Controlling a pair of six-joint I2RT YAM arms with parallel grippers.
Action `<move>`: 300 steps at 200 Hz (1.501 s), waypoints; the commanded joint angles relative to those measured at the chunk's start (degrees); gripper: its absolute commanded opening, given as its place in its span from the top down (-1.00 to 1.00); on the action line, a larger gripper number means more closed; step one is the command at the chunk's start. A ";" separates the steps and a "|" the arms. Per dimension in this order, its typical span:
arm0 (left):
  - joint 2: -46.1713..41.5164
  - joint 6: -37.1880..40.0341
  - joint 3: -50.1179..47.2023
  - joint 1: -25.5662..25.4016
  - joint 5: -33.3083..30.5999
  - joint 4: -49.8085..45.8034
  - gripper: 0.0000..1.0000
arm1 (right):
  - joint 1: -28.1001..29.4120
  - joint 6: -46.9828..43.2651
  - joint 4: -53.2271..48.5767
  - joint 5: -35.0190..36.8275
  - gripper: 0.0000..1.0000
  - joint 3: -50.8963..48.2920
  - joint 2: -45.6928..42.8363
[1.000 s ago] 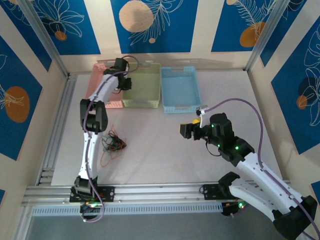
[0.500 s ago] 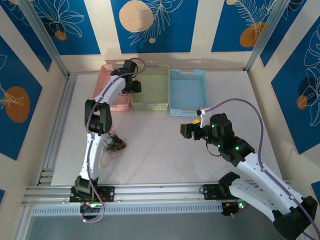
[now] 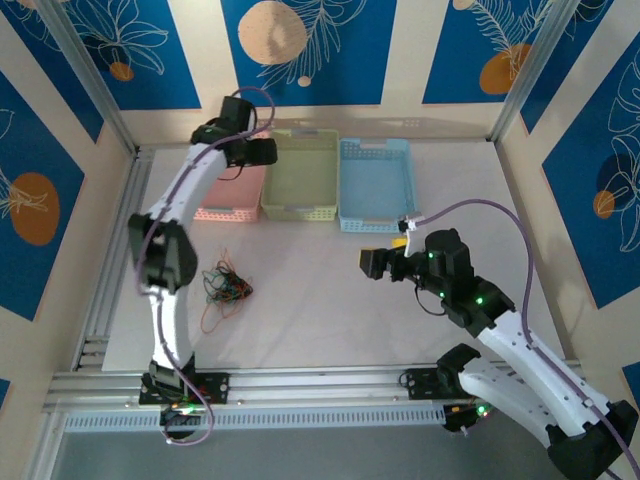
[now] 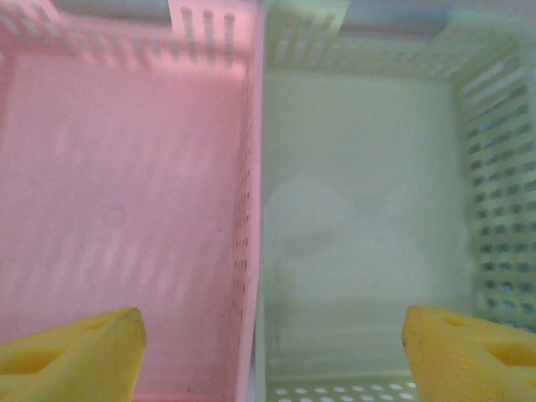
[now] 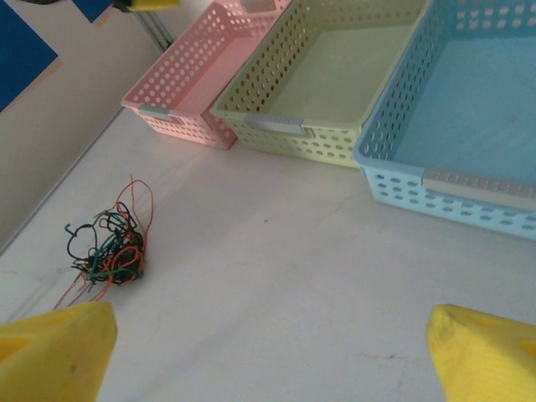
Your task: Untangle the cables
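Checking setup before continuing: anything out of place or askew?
Only the knotted clump of thin black, orange-red and green wires on the white table. The pink plastic basket, green basket and blue basket stand side by side.

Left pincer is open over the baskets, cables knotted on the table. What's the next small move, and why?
Probably bring the left pincer down toward the cables. It hangs open and empty above the wall between the pink basket and the green basket, while the tangle lies in one clump on the table, untouched, on the left arm's side.
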 commanded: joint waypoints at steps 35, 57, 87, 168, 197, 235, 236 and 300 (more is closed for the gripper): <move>-34.86 -2.70 -39.45 6.15 8.41 18.47 -0.76 | -0.30 0.96 4.82 -13.33 -0.92 -0.80 -0.90; -47.73 -4.64 -52.80 7.26 8.74 17.01 -0.69 | 0.69 3.12 6.72 -19.80 -0.71 0.85 4.54; -63.32 -8.92 -65.89 7.81 8.31 10.90 -0.68 | 6.53 5.07 7.96 -21.68 -0.47 6.14 17.73; -81.43 -13.34 -68.71 8.08 13.39 -1.39 -0.70 | 16.85 10.90 3.56 -25.88 -0.13 35.26 60.59; -78.70 -14.41 -70.16 8.13 15.29 0.36 -0.61 | 17.36 16.10 -0.21 -28.58 0.00 45.43 71.76; -78.77 -14.59 -70.60 8.12 13.07 0.72 -0.60 | 17.96 18.91 -4.53 -28.19 0.07 52.28 78.74; -78.67 -14.50 -70.60 8.09 13.14 0.73 -0.60 | 17.97 18.94 -4.74 -28.15 0.07 52.44 78.90; -77.31 -12.52 -70.42 8.06 13.60 1.71 -0.61 | 19.10 19.53 -10.50 -27.68 0.12 58.94 84.59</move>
